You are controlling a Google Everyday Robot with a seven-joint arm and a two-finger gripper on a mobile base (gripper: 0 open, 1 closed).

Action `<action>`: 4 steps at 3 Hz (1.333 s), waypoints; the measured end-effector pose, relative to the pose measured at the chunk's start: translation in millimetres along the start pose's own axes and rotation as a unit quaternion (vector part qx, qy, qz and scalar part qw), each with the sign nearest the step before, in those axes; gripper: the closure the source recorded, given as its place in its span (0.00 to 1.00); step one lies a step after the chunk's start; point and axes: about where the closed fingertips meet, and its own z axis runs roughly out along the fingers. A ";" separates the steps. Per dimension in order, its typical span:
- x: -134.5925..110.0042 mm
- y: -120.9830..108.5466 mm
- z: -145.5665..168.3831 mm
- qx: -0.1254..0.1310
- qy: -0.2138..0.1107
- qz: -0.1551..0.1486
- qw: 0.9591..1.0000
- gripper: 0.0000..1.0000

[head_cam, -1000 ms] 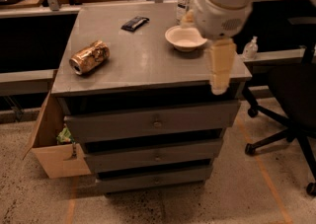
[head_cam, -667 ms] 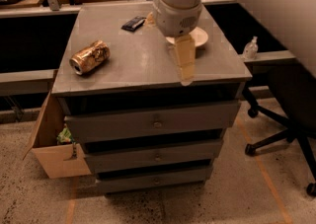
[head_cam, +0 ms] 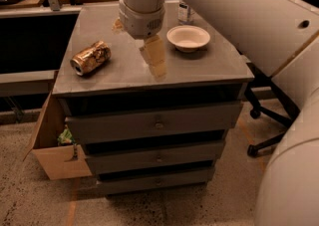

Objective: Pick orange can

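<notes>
1. Since the earlier frame the gripper has shifted leftward across the cabinet top. It has come off the white bowl, which now shows whole, and stands nearer the orange can. The can itself has not moved.
2. The gripper hangs below the arm's round grey wrist, pointing down and tilted slightly to the right in the view. It sits over the middle of the grey top, just left of the bowl.
3. The gripper is fully open. It has hold of nothing.
4. The orange can lies on its side near the left edge of the top, with its silver round end turned toward the front-left corner. Its dented gold-brown body angles back to the right.
5. The can lies to the left of the gripper, clearly apart from it, with bare grey surface between them and no contact.
6. A clear bottle stands behind the bowl, partly cut off by the large pale arm that crosses the upper right of the view.
7. Below the top are three grey drawers. An open cardboard box rests on the floor against the cabinet's left side, and an office chair base shows at the right.
</notes>
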 end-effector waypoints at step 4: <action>1.5 -145.5 96.4 0.020 -0.124 -0.065 0.990 0.00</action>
